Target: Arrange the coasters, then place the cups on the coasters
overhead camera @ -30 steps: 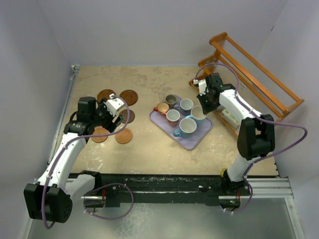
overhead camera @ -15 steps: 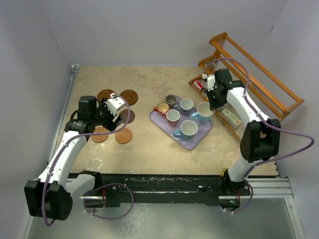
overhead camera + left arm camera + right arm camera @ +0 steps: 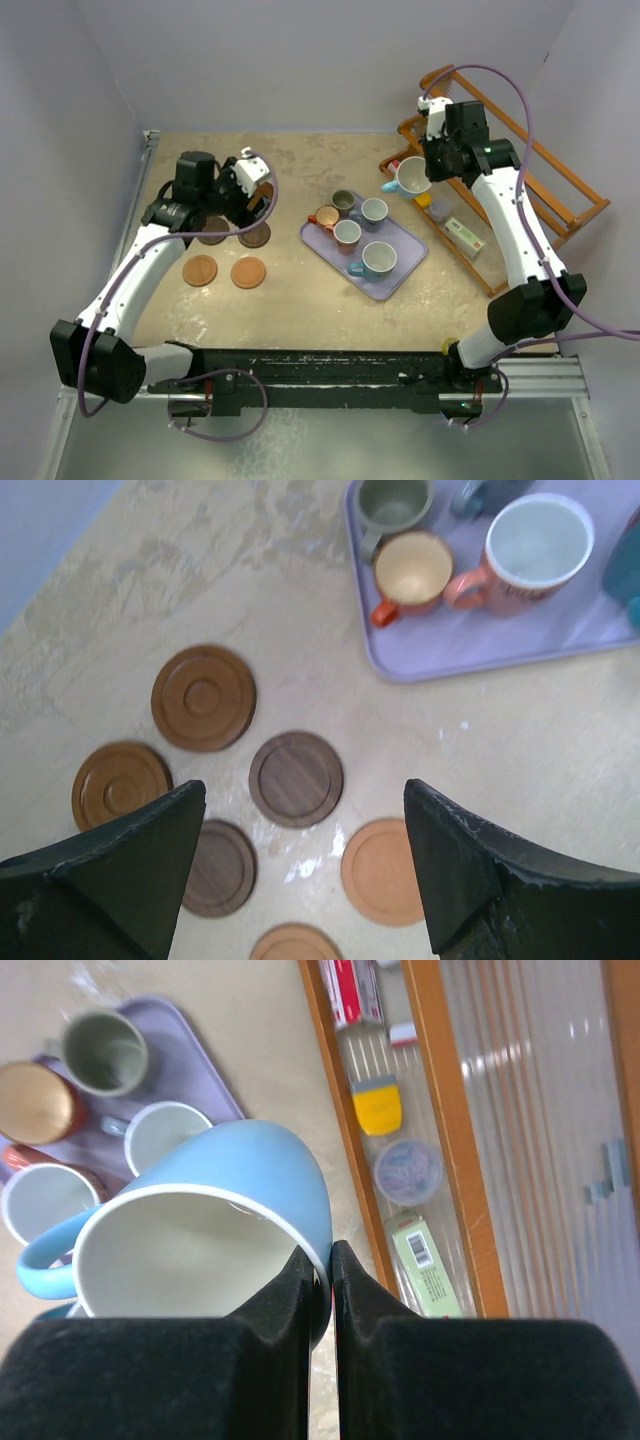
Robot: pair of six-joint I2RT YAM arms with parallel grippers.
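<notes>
The right gripper [image 3: 322, 1285] is clamped on the rim of a light blue cup [image 3: 230, 1190], 1 finger inside and 1 outside. It holds the cup tilted in the air, off the tray [image 3: 402, 262] and near the front edge of the rack [image 3: 520, 150]. In the wrist view the handle points left.

5 other cups sit on the tray: grey-olive [image 3: 343, 201], orange [image 3: 326, 215], grey-blue [image 3: 374, 211], pinkish-red [image 3: 347, 235] and a 2nd light blue [image 3: 378, 259].

The left gripper [image 3: 300, 800] hangs with its jaws spread wide, grasping nothing. It is above the 6 coasters, which lie flat in a loose cluster on the table [image 3: 300, 170], left of the tray. 2 are orange-brown [image 3: 203, 697] [image 3: 120, 783], 2 dark brown [image 3: 296, 778] [image 3: 218, 868] and 2 lighter orange [image 3: 383, 870] [image 3: 293, 943]. The dark one in the middle lies directly below the gap between the fingers.
</notes>
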